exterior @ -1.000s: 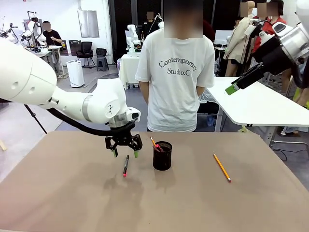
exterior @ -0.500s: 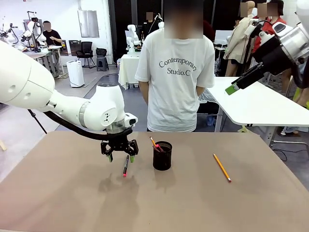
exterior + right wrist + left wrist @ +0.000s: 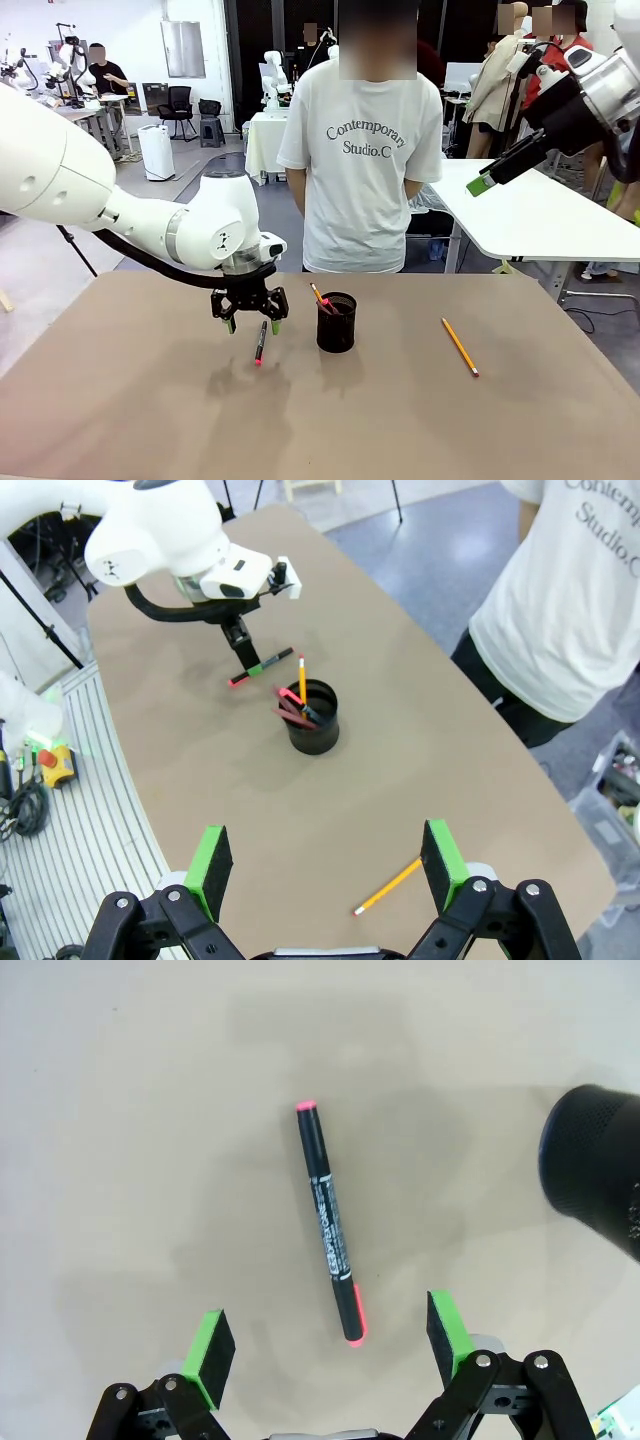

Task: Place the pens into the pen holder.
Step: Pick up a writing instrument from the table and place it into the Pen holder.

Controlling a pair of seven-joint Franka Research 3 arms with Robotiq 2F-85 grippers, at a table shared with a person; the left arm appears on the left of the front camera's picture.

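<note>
Left gripper [image 3: 252, 325]: jaws spread wide, nothing held; low over the far end of the black pen, one green pad to either side of it in the wrist view.
Black pen [image 3: 260, 343]: flat on the table [image 3: 130, 420], pink at both ends; just left of the pen holder, apart from it.
Pen holder [image 3: 336, 322]: upright near the table's middle, already carrying a pinkish-red pen [image 3: 318, 297] and, in the right wrist view, a yellow pencil [image 3: 302, 675] leaning inside.
Loose pencil [image 3: 460, 346]: lying flat, well to the right of the holder.
Right gripper [image 3: 328, 855]: jaws fully apart, empty; raised high above the table's right side, looking down on the loose pencil.
Step in hand: likely lining up for the pick of the black pen, no contact yet.
Next move: probably a straight drop until the pads bracket the barrel, then a close across its width, a lift, and a tilt toward upright over the holder's mouth.
</note>
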